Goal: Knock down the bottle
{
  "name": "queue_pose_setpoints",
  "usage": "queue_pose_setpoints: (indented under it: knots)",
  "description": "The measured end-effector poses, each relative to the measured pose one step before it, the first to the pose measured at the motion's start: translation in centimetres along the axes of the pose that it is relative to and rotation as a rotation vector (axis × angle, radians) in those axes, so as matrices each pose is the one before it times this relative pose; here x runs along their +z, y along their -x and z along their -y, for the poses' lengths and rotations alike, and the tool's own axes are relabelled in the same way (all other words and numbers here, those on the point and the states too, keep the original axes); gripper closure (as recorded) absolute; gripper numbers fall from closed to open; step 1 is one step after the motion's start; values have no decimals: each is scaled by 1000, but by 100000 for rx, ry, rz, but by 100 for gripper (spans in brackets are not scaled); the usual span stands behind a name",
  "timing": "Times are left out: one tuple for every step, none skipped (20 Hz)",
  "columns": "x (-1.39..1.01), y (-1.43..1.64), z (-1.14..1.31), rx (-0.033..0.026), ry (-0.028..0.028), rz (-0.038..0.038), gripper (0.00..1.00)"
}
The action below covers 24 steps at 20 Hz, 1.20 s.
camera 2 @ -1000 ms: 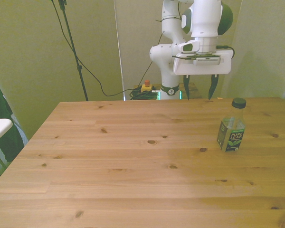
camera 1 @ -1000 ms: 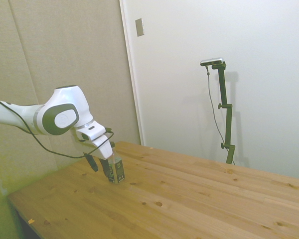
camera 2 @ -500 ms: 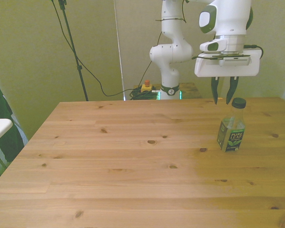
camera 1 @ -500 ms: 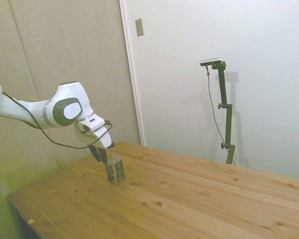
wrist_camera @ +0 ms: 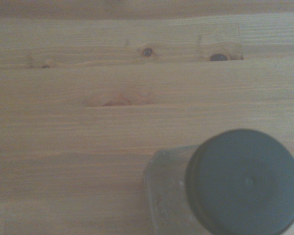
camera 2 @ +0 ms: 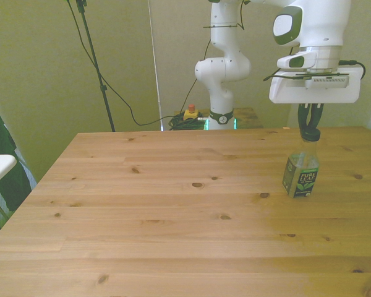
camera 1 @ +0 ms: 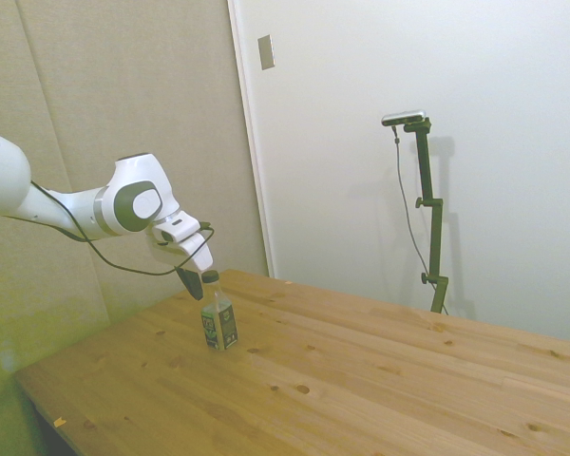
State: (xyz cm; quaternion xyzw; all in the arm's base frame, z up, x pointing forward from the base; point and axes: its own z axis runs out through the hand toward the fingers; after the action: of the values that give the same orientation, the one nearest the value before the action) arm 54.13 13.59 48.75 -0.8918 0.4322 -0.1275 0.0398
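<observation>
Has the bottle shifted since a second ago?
No. The bottle stands upright at the same table knots; only the gripper came over its cap.

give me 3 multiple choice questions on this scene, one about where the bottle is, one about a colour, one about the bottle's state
1. Where does the bottle stand on the table?
A. near the front view's right edge
B. at the middle
C. near the front view's left edge

2. What colour is the bottle's cap?
A. white
B. dark
C. red

3. What state is the bottle in?
A. lying on its side
B. lifted off the table
C. upright on the table

Answers:
1. A, since the front view shows it far toward the right side of the tabletop.
2. B, since the wrist view shows a round dark cap from above.
3. C, since both the side view and the front view show it standing on its base, with the gripper right at the cap.
</observation>
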Motion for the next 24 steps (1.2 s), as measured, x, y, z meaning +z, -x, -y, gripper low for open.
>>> queue_pose_setpoints:
  knots:
    - [-32,-159,222,255,-99,-554,100]
    - [-79,-246,196,407,-178,-555,100]
    - [-39,-293,174,540,-170,-226,100]
    - [-5,-283,128,385,-164,-88,100]
    - [34,-366,141,402,-86,-223,100]
    - [5,-478,156,537,-110,-519,100]
    - [-28,-526,301,666,-284,-291,100]
    - [23,-603,370,688,-252,-108,100]
    - [11,-563,455,571,-396,-198,100]
    - [-20,-486,567,452,-527,-223,100]
    - [57,-453,615,409,-373,-186,100]
    - [74,-355,624,311,-70,-281,100]
    - [147,-301,670,31,381,-842,100]
    - [206,-265,730,113,255,-676,100]
    - [322,-189,776,145,365,-228,100]
    - [497,-148,810,204,294,-95,100]
    - [499,-182,785,319,377,-357,100]
    - [517,-179,746,358,139,-295,100]
    - [548,-142,648,177,157,30,100]
    - [491,-145,564,118,141,-21,100]
    - [411,-115,435,45,287,5,100]
    - [353,-99,314,50,233,-59,100]
    - [243,-85,203,39,128,56,100]
    - [163,-17,79,-135,135,122,100]
